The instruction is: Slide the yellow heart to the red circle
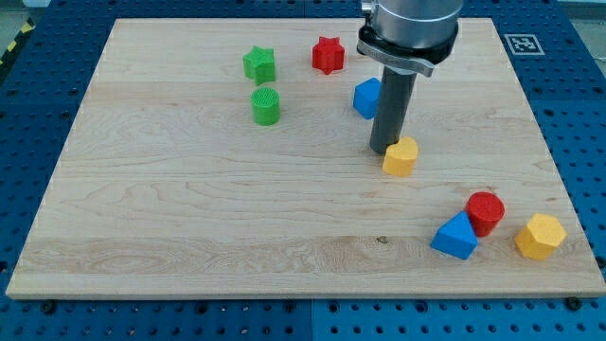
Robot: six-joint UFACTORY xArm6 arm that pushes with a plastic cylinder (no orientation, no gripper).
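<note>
Your arm comes down from the view's top as a grey metal housing that narrows into the straight dark rod. My tip (383, 150) rests on the pale wooden board (189, 246) right at the upper left edge of the small yellow plastic heart block (401, 156); the 2 look to be touching, though you cannot be sure of actual contact from this angle. The rod has nothing to open or close and it holds nothing: it only stands against the block's side.

The yellow heart sits right of the board's centre. The red plastic circle block (486, 211), a short cylinder, lies well apart from it, toward the view's lower right. Just beside the red circle, at its lower left and seemingly touching it, you see a blue plastic triangle block (456, 237). To the right of that pair, near the board's right edge, is a yellow plastic hexagon block (540, 236).

Behind the rod, on its left, a blue plastic block (366, 98) is partly hidden, so you cannot make out its shape. Further toward the view's top left are 3 more pieces: a red plastic star block (329, 55), a green plastic star block (258, 64), and below that a green plastic cylinder block (267, 106).

The board lies on a blue perforated table (38, 114).
</note>
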